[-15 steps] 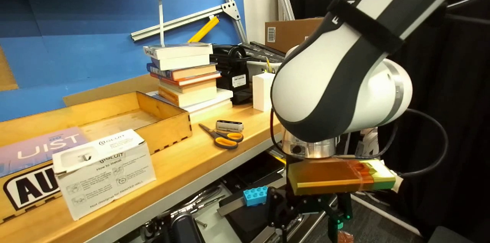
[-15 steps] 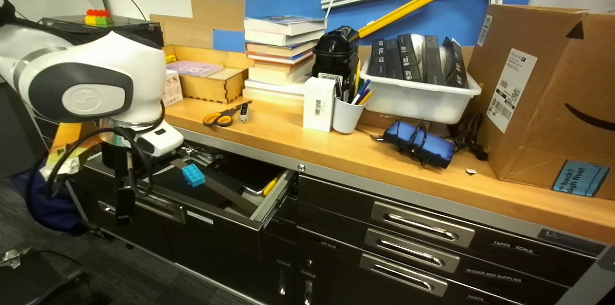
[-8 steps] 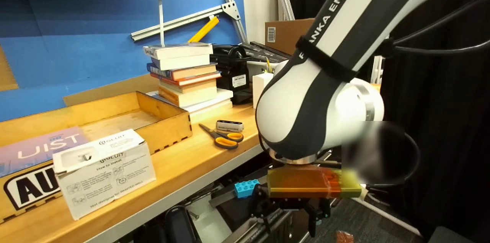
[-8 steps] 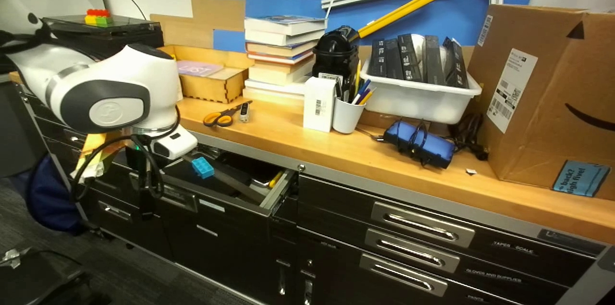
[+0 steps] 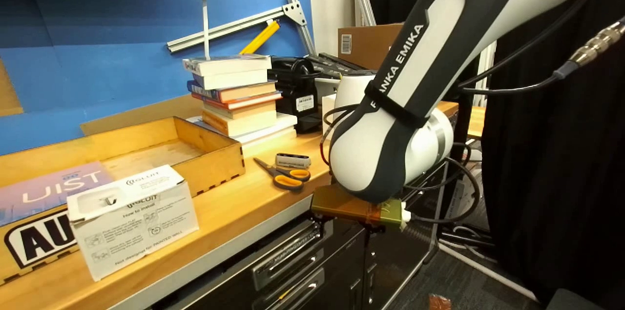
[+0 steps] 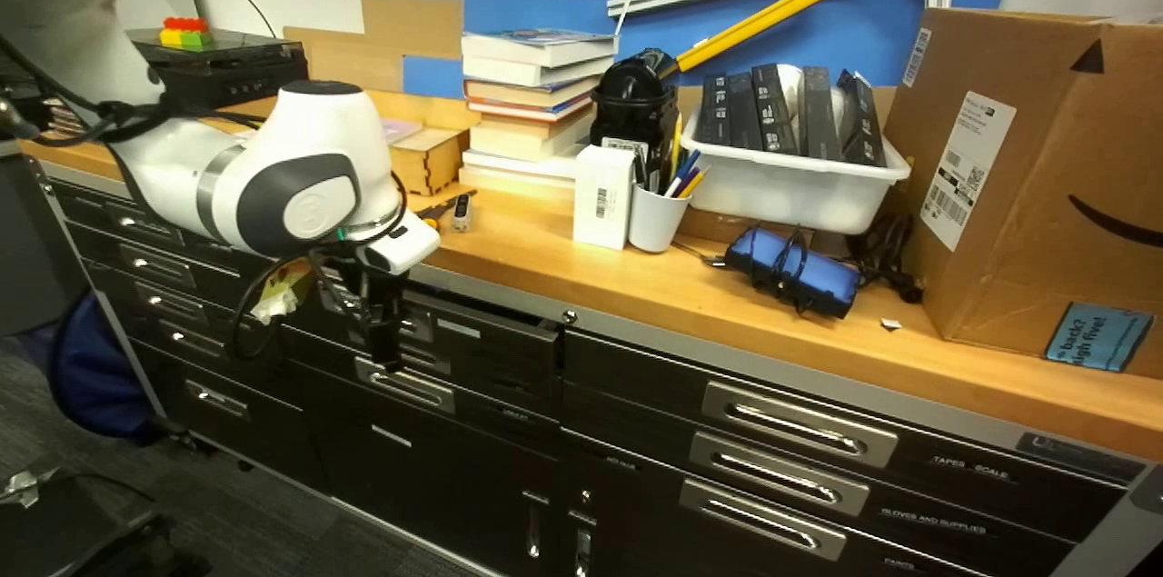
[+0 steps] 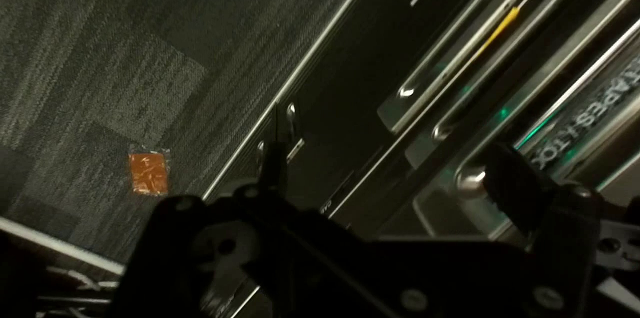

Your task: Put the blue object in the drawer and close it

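The drawer (image 6: 509, 350) is pushed nearly shut, with a thin dark gap under the worktop. Its bar handle (image 5: 290, 251) and label show in an exterior view, and the handle (image 7: 472, 178) shows in the wrist view. My gripper (image 6: 383, 345) hangs at the drawer front. In the wrist view my gripper (image 7: 395, 170) has its fingers wide apart with nothing between them. One finger (image 7: 517, 185) overlaps the end of the drawer handle; I cannot tell if it touches. The blue object is out of view.
Other drawers with bar handles (image 6: 404, 384) lie below. On the worktop (image 6: 527, 259) are scissors (image 5: 283, 175), a white labelled box (image 5: 134, 222), a wooden tray (image 5: 215, 166), stacked books (image 5: 239, 100) and a cardboard box (image 6: 1027, 177). An orange packet (image 7: 148, 173) lies on the floor.
The drawer has slid in from well open to nearly shut. The arm and gripper moved with it toward the cabinet. The blue object, seen inside the drawer earlier, has gone from view.
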Controlling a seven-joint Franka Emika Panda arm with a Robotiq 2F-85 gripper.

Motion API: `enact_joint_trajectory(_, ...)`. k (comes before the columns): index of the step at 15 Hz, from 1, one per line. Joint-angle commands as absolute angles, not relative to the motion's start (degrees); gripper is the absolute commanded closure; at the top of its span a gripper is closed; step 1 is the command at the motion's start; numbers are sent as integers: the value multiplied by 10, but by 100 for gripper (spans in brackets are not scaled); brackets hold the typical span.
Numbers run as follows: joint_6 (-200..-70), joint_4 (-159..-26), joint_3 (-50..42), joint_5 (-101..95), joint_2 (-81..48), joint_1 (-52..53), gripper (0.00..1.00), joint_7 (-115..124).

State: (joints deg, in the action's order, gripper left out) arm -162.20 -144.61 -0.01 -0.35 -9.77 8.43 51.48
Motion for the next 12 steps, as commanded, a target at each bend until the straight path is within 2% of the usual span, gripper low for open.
enact_joint_trajectory(1,-1660,-1405,-51,-70,-137,112,0,609)
enact_joint_trajectory(7,-1701,-1396,-130,-137,-163,176,0,734)
enact_joint_trajectory(12,-1651,-1496,-127,-176,-3,207,0,739)
